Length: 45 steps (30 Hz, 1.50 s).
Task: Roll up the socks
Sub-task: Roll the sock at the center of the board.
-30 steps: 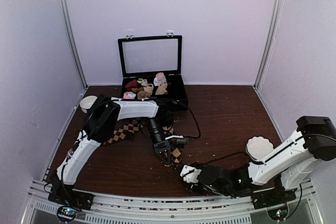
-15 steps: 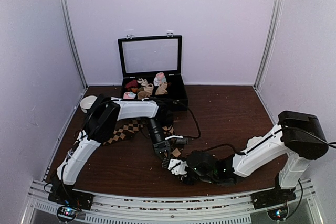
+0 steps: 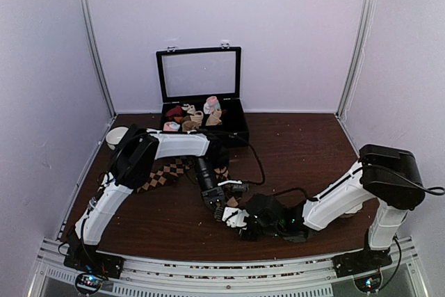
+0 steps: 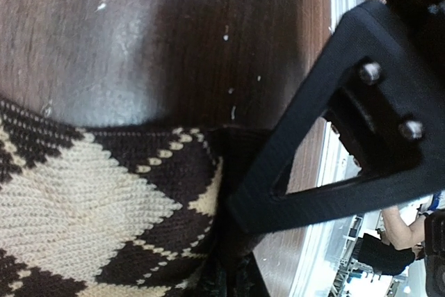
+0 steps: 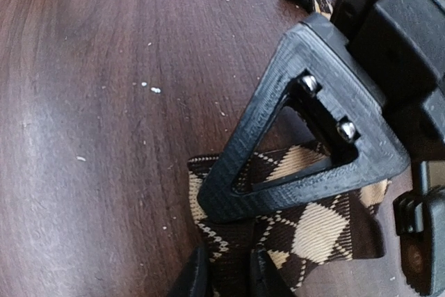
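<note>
Socks (image 3: 165, 172) lie flat on surface (image 3: 306, 151), left of centre. They run from under left arm (image 3: 177, 145) diagonally toward the front. Most of the length is hidden by that arm, with argyle showing either side of it. The near end sits mid-front, where both sets of fingers meet.

In the right wrist view, the end hem of socks (image 5: 313, 231) is pinched and folded up at the fingertips. Right fingers (image 5: 197, 276) are close together with dark hem cloth between the tips, so pinching the sock edge. Left fingers (image 5: 257, 119): one triangular finger lies across the same end, touching the cloth; the other is hidden, so cannot tell if they are spread or pressed.

In the left wrist view the sock edge is folded up against the right finger (image 4: 299, 123), with bare wood just beyond.

Right arm (image 3: 334, 199) lies low along the front. A narrow bare strip separates the sock end from the front rail (image 3: 208, 269).

Open wood covers the centre-right and back-right. Case (image 3: 201, 113) sits back-centre with its lid up and small rolls (image 3: 198, 117) inside. Cable (image 3: 259, 166) loops over the wood right of the left wrist. The left elbow is near the left wall (image 3: 42, 102).
</note>
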Tool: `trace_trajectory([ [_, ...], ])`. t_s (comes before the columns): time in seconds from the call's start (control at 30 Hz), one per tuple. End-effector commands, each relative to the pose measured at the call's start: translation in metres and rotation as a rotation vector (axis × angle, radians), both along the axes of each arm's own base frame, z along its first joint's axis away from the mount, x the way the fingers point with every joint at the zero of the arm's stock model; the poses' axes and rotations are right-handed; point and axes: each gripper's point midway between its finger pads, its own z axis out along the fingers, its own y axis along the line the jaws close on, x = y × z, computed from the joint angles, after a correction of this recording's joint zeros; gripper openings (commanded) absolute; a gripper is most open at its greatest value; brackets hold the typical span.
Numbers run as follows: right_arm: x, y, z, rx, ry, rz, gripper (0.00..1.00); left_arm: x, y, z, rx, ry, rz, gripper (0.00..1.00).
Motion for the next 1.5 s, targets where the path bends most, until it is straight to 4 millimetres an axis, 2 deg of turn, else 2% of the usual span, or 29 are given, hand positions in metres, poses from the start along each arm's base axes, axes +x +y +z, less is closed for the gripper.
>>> trace_trajectory([
  [0.0, -0.003, 0.000, -0.014, -0.038, 0.040, 0.020, 0.09, 0.007, 0.014, -0.018, 0.021, -0.086, -0.071, 0.01],
  [0.07, -0.008, -0.003, -0.017, -0.049, 0.076, 0.027, 0.00, 0.009, 0.012, -0.009, -0.011, -0.117, -0.071, 0.14],
  [0.2, -0.018, -0.009, -0.020, -0.038, 0.163, 0.015, 0.00, 0.029, 0.007, 0.016, -0.092, -0.278, -0.015, 0.38],
  [0.23, -0.021, -0.010, -0.021, -0.030, 0.193, 0.007, 0.00, 0.037, 0.006, 0.022, -0.116, -0.316, 0.010, 0.54],
  [0.27, -0.024, -0.010, -0.021, -0.019, 0.227, -0.003, 0.00, 0.045, 0.006, 0.033, -0.140, -0.347, 0.038, 0.62],
  [0.3, -0.025, -0.011, -0.023, -0.017, 0.258, -0.022, 0.00, 0.056, 0.008, 0.042, -0.163, -0.373, 0.076, 0.92],
  [0.33, -0.026, -0.012, -0.024, -0.020, 0.289, -0.040, 0.00, 0.063, 0.009, 0.051, -0.184, -0.401, 0.103, 0.97],
  [0.43, -0.028, -0.014, -0.026, -0.009, 0.385, -0.083, 0.00, 0.088, 0.018, 0.074, -0.235, -0.494, 0.201, 0.98],
  [0.63, -0.015, -0.019, -0.028, 0.111, 0.678, -0.187, 0.00, 0.098, 0.030, 0.104, -0.325, -0.754, 0.239, 0.98],
  [0.67, -0.015, -0.020, -0.031, 0.115, 0.718, -0.198, 0.00, 0.097, 0.031, 0.103, -0.327, -0.788, 0.229, 0.98],
  [0.8, -0.012, -0.018, -0.035, 0.158, 0.869, -0.242, 0.00, 0.087, 0.030, 0.090, -0.312, -0.940, 0.131, 0.98],
  [0.93, -0.008, -0.019, -0.040, 0.196, 0.981, -0.288, 0.00, 0.055, 0.023, 0.071, -0.386, -0.985, -0.014, 0.97],
  [1.03, -0.007, -0.020, -0.046, 0.200, 1.095, -0.322, 0.00, 0.036, 0.017, 0.063, -0.431, -0.974, -0.088, 0.86],
  [1.13, -0.004, -0.023, -0.053, 0.201, 1.184, -0.367, 0.00, 0.025, 0.014, 0.052, -0.437, -1.006, -0.176, 0.78],
  [1.33, 0.003, -0.029, -0.063, 0.185, 1.282, -0.442, 0.00, 0.025, 0.004, 0.040, -0.416, -1.078, -0.253, 0.69],
  [1.47, 0.004, -0.035, -0.070, 0.185, 1.331, -0.501, 0.00, 0.023, 0.000, 0.029, -0.399, -1.089, -0.307, 0.54],
])
